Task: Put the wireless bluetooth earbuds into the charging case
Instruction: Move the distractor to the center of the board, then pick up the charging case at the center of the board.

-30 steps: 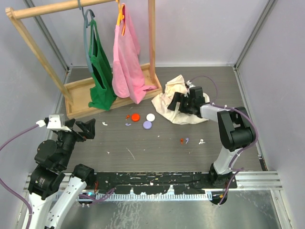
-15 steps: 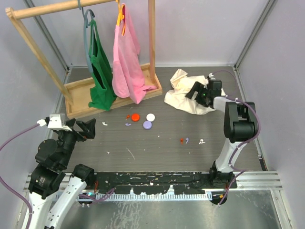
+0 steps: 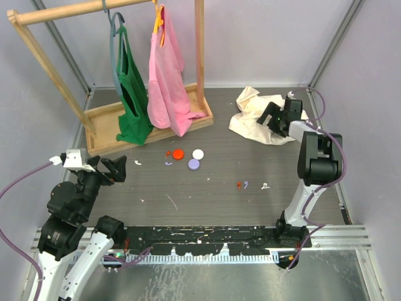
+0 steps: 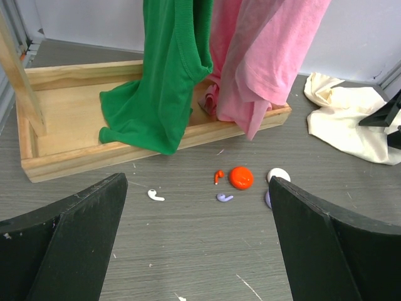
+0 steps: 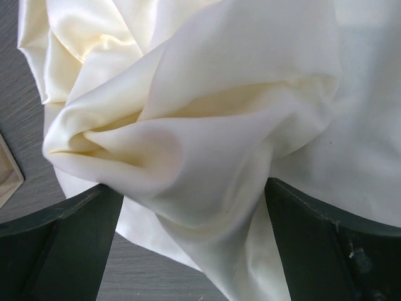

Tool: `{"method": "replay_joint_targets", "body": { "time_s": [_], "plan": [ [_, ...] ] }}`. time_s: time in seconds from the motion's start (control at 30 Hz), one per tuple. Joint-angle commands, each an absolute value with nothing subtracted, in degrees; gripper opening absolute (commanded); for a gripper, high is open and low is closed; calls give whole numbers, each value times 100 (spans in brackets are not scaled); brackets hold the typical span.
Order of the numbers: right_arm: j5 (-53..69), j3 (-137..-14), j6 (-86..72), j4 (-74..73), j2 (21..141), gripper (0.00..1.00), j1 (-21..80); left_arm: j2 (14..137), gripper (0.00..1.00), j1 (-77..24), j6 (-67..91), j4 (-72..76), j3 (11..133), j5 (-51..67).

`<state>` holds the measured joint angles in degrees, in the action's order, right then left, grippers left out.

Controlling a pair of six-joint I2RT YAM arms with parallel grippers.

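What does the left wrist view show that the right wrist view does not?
Only the left wrist view: the green garment, the pink garment, the wooden rack base, a white earbud, a red earbud, a lilac earbud and the red round case. Only the right wrist view: close folds of the cream cloth. Both: that cloth and the grey table.

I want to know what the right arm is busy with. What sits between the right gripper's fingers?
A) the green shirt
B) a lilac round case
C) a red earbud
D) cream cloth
D: in the right wrist view, bunched cream cloth fills the space between the spread fingers of the right gripper, and nothing else shows there.
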<state>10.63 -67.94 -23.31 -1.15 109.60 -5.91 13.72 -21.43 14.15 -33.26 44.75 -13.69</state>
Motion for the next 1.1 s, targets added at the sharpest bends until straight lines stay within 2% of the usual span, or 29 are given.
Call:
{"method": "replay_joint_targets", "body": {
  "time_s": [0.0, 0.27, 0.77, 1.07],
  "plan": [
    [1257, -6735, -2204, -77, 10135, 100, -527, 1478, 98, -2156, 1388, -3066, 4481, -1292],
    [1368, -5740, -1871, -158, 8670, 100, -76, 1768, 98, -2153, 1612, -3144, 4532, -1042],
    [627, -4358, -1528, -593, 6876, 100, 2285, 2486, 98, -2153, 3302, -3985, 4790, 54],
    [904, -3368, -1600, 48, 6399, 100, 2446, 3261, 98, -2169, 4355, -3535, 4080, 1299]
  ]
}}
